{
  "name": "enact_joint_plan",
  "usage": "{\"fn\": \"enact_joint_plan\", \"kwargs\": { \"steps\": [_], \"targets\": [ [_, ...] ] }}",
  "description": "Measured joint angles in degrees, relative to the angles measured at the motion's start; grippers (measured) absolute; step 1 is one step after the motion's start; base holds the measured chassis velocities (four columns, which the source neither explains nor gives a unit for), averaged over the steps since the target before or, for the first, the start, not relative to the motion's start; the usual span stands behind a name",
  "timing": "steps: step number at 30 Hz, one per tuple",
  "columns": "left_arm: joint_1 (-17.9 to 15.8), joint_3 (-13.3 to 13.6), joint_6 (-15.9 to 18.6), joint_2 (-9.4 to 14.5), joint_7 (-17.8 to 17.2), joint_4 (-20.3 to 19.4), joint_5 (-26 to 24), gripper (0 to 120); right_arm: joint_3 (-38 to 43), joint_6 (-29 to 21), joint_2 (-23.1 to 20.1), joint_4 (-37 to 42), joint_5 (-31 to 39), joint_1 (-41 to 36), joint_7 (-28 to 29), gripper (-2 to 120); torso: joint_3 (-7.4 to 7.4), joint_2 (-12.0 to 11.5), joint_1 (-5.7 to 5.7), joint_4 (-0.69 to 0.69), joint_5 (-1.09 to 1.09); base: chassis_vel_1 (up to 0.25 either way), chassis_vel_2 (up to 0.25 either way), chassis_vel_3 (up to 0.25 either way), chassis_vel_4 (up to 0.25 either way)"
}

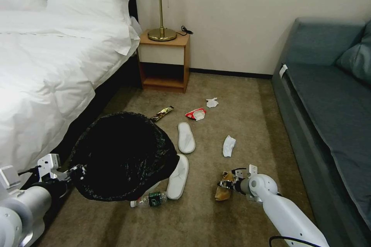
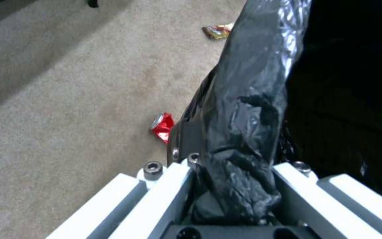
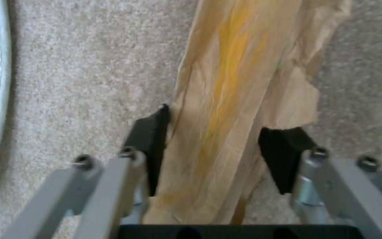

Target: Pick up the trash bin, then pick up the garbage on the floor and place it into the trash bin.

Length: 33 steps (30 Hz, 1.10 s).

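Observation:
The trash bin (image 1: 123,156), lined with a crinkly black bag, hangs above the carpet at lower left. My left gripper (image 1: 75,173) is shut on its rim; in the left wrist view the bag-covered rim (image 2: 244,109) is pinched in that gripper (image 2: 233,172). My right gripper (image 1: 228,185) is low over the floor, closing around a tan paper bag (image 1: 222,192). The right wrist view shows the paper bag (image 3: 230,83) between the black pads (image 3: 151,139). Other things lie about: two white slippers (image 1: 186,137) (image 1: 178,177), a bottle (image 1: 150,199), tissues (image 1: 228,146) (image 1: 211,102), a red wrapper (image 1: 196,114) and a snack packet (image 1: 162,113).
A white bed (image 1: 50,77) runs along the left, and a wooden nightstand (image 1: 164,61) with a lamp stands against the wall. A blue-grey sofa (image 1: 328,115) borders the right. A crushed red piece of litter (image 2: 162,126) lies on the carpet beside the bin.

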Motion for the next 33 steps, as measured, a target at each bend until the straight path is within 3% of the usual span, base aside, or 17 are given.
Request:
{"fn": "enact_joint_plan", "kwargs": {
  "steps": [12, 20, 27, 33],
  "targets": [
    [-0.3, 1.1, 0.0, -0.1, 0.6, 0.0, 0.9, 0, 0.9, 3.5, 0.1, 0.2, -2.1, -0.9, 0.0, 0, 0.00, 0.0, 0.00, 0.00, 0.00, 0.000, 0.000, 0.000, 0.000],
    [-0.8, 2.4, 0.0, 0.1, 1.2, 0.0, 2.0, 0, 4.6, 5.1, 0.2, 4.3, -5.0, -1.4, -0.4, 0, 0.00, 0.0, 0.00, 0.00, 0.01, 0.000, 0.000, 0.000, 0.000],
    [-0.9, 3.3, 0.0, 0.4, 2.1, 0.0, 3.9, 0, 8.3, 5.1, -0.6, 9.4, -3.6, -1.2, 0.3, 0, 0.00, 0.0, 0.00, 0.00, 0.02, 0.000, 0.000, 0.000, 0.000],
    [-1.4, 5.1, 0.0, 1.4, 1.9, 3.4, 6.0, 0, 13.8, 5.2, -7.1, 21.6, 0.0, 0.7, -0.6, 0, 0.00, 0.0, 0.00, -0.02, 0.00, 0.000, 0.000, 0.000, 0.000]
  ]
}}
